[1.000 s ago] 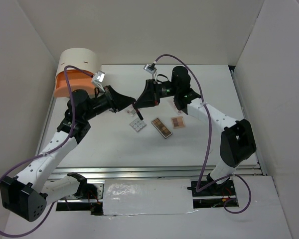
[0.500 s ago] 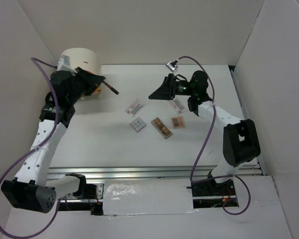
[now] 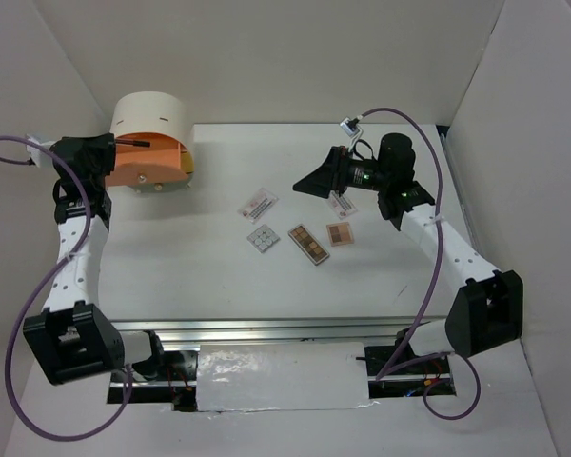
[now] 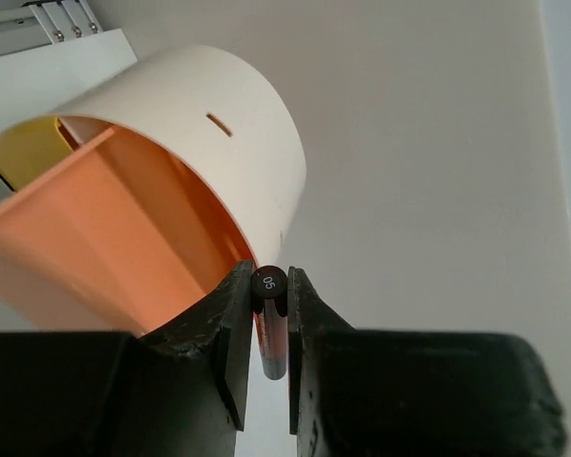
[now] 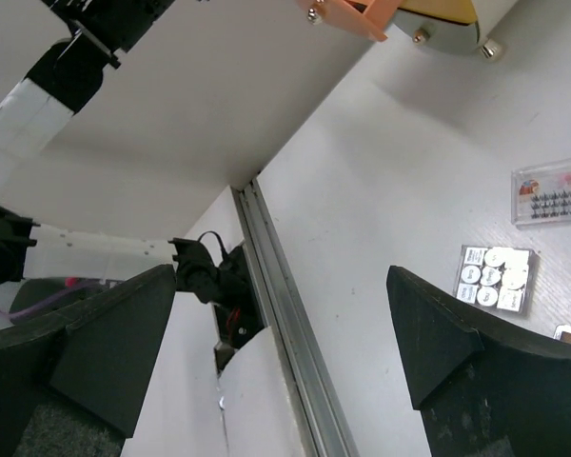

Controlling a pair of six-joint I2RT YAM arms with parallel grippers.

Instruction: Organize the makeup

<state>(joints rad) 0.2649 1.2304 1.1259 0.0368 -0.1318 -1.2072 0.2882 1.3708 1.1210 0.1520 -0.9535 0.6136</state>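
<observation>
table [image 3: 190,276]: the drawer box and the loose makeup are being borne on its white top.
drawer box [image 3: 152,114]: it is being seen at the far left corner of the table; the orange drawer [image 3: 150,164] is standing out from under the cream shell.
left arm [image 3: 74,257]: it is being held along the left edge, with its wrist at the box.
right arm [image 3: 438,238]: it is being stretched across the right side, with its wrist over the far right of the makeup.
right gripper [image 3: 305,183]: its fingers are being held wide apart above the table, with nothing between them.
left gripper [image 4: 266,282]: its fingers are being pressed onto the pencil, at the edge of the orange drawer.
long brown palette [image 3: 308,244]: it is lying flat mid-table, between the other two palettes.
small brown palette [image 3: 340,233]: it is lying just to the right of the long one.
white square palette [image 3: 263,239]: it is lying just to the left of the long one.
left sachet [image 3: 259,203]: it is lying beyond the white palette.
right sachet [image 3: 341,201]: it is being partly hidden by the right wrist.
pencil [image 4: 270,324]: it is being gripped near its dark cap, marked 05, beside the cream wall; whether it is touching the drawer cannot be told.
</observation>
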